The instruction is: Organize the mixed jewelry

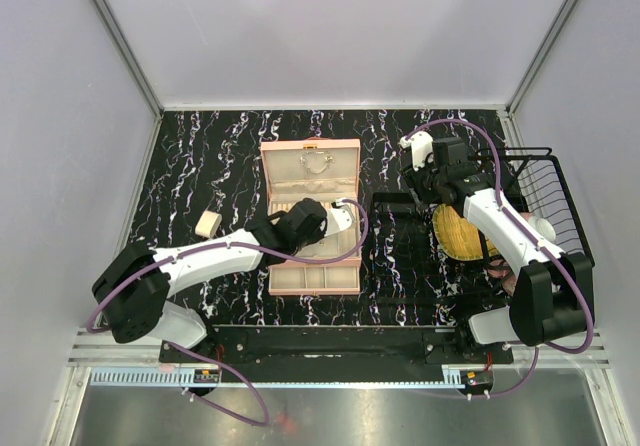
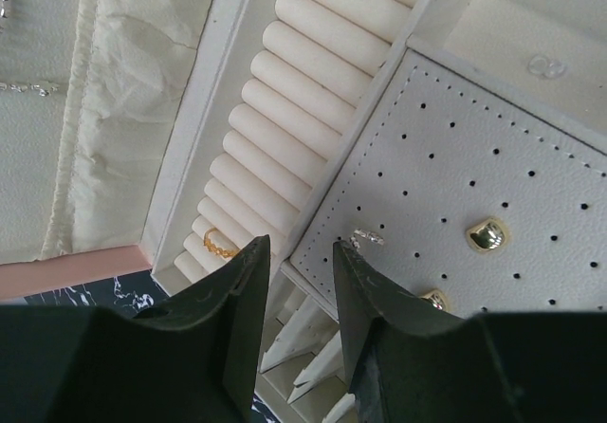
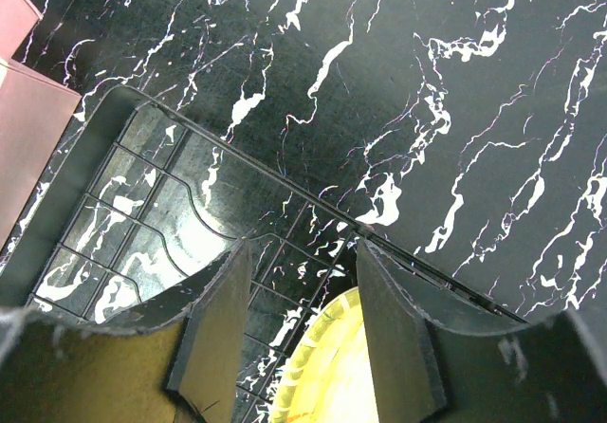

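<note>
Left gripper (image 2: 299, 246) (fingers apart, empty) hovers over the case (image 2: 66, 273); a silver stud (image 2: 366, 238) lies just beside one fingertip.

Bench (image 1: 200, 156) is lit brightly from above; glare is caught on rack tray (image 3: 190, 243); wrist-view foregrounds are blurred.

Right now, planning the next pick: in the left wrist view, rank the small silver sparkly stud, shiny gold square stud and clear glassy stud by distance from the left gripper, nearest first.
1. Small silver sparkly stud, on the perforated cream pad beside the left gripper.
2. Shiny gold square stud, farther right on that pad.
3. Clear glassy stud, upper right, beyond the pad's edge.
</note>
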{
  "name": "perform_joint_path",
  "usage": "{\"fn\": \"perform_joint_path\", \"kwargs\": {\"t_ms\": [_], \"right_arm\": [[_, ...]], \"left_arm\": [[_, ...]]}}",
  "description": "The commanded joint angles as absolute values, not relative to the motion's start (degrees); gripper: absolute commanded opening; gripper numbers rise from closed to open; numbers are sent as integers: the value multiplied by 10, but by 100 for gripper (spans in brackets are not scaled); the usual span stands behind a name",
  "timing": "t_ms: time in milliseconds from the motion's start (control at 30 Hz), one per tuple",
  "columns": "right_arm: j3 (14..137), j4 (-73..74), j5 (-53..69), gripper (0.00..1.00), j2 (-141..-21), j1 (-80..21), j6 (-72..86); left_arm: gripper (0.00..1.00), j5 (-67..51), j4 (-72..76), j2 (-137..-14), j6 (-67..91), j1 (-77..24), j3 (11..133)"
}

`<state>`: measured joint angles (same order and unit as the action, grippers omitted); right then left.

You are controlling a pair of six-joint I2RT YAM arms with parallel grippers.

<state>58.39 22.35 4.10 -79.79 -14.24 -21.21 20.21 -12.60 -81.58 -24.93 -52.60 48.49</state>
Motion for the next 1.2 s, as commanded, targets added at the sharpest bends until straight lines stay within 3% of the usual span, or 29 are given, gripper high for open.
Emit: {"fn": "perform_joint_path", "kwargs": {"t_ms": [0, 1167], "right_arm": [[582, 211, 50, 55, -796, -138, -214], [586, 215, 50, 55, -798, -137, -209]], "left_arm": [[39, 186, -141, -801, -223, -535, 501], [42, 223, -120, -730, -240, -511, 520]]}}
